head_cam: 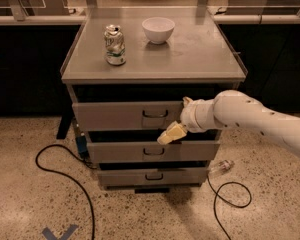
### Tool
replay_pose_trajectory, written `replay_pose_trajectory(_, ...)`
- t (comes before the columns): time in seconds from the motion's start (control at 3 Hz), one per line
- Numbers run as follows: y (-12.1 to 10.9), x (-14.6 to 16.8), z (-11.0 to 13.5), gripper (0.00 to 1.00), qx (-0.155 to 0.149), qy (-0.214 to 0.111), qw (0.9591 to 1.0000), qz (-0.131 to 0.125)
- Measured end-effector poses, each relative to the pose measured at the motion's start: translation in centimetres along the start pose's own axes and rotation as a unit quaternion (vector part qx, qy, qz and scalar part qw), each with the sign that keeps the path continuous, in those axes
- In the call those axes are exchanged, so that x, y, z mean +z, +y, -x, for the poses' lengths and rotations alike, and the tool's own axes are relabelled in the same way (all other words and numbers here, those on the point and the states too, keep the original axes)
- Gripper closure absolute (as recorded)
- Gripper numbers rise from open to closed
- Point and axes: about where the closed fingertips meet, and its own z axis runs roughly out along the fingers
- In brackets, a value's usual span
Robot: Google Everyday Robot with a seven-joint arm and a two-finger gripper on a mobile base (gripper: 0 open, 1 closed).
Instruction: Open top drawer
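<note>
The top drawer (110,116) is the tallest of three grey drawers in a metal cabinet, with a small dark loop handle (155,114) at its centre. A dark gap shows between its front and the cabinet top. My gripper (172,133), pale yellow at the end of a white arm reaching in from the right, hangs just below and to the right of that handle, over the lower edge of the top drawer and above the middle drawer (120,152). It holds nothing that I can see.
A crushed can (114,45) and a white bowl (158,29) stand on the cabinet top (200,59). The bottom drawer (125,176) is the lowest. Black cables lie on the floor at left (65,176) and right (232,196). Dark counters stand behind.
</note>
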Motion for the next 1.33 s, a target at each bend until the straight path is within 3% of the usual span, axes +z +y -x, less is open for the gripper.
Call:
replay_pose_trajectory(0.33, 0.0, 0.0, 0.0, 0.00, 0.000, 0.000, 1.0000, 0.000)
replay_pose_trajectory(0.67, -0.3, 2.2, 0.3, 0.00, -0.021, 0.008, 0.9991, 0.035)
replay_pose_trajectory(1.0, -2.1, 8.6, 2.5, 0.00, -0.111, 0.039, 0.9909, 0.066)
replay_pose_trajectory(1.33, -2.1, 8.6, 2.3, 0.00, -0.110, 0.040, 0.9910, 0.066)
